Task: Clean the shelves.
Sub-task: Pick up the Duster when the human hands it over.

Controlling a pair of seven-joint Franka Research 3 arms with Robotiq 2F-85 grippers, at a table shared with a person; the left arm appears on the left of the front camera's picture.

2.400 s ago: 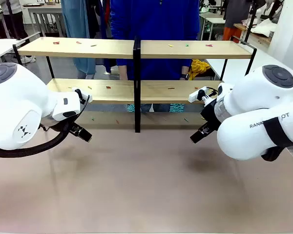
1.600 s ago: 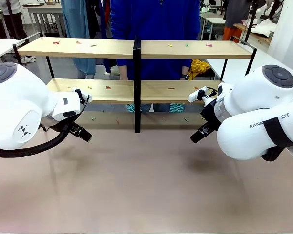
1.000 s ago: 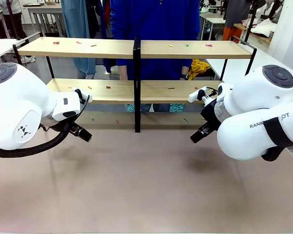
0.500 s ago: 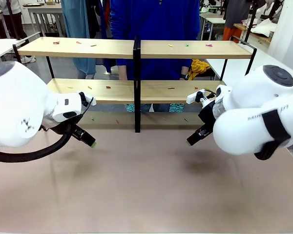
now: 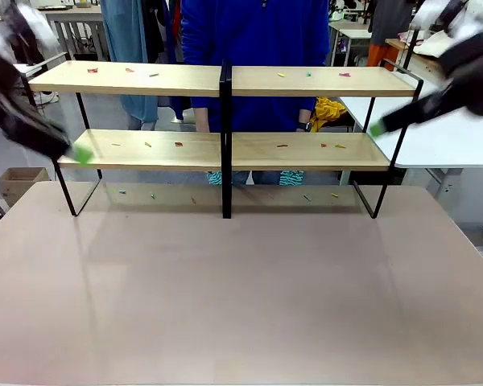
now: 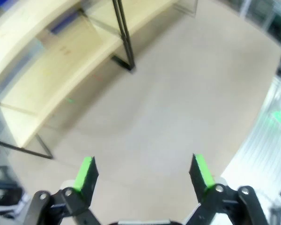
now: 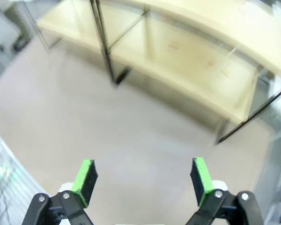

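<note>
The shelves (image 5: 306, 82) stand across the far half of the table, two light wood boards in a black frame with a central upright. Several small coloured scraps (image 5: 178, 145) lie on both boards and on the table under them. My left gripper (image 5: 80, 154) is a blur by the lower board's left end. High at the rack's right end, my right gripper (image 5: 377, 128) is blurred too. In the left wrist view my left gripper (image 6: 143, 171) is open and empty above the table, the shelves (image 6: 51, 61) ahead. My right gripper (image 7: 143, 173) is likewise open and empty, facing the shelves (image 7: 192, 51).
A person in a blue top (image 5: 258, 32) stands behind the rack. The beige table (image 5: 241, 305) stretches bare in front of it. A white table (image 5: 435, 137) is at the right and a cardboard box (image 5: 16, 181) on the floor at the left.
Both arms have swung fast up and outward from in front of the rack, the left to the picture's left, the right to the upper right. Both grippers stayed open.
</note>
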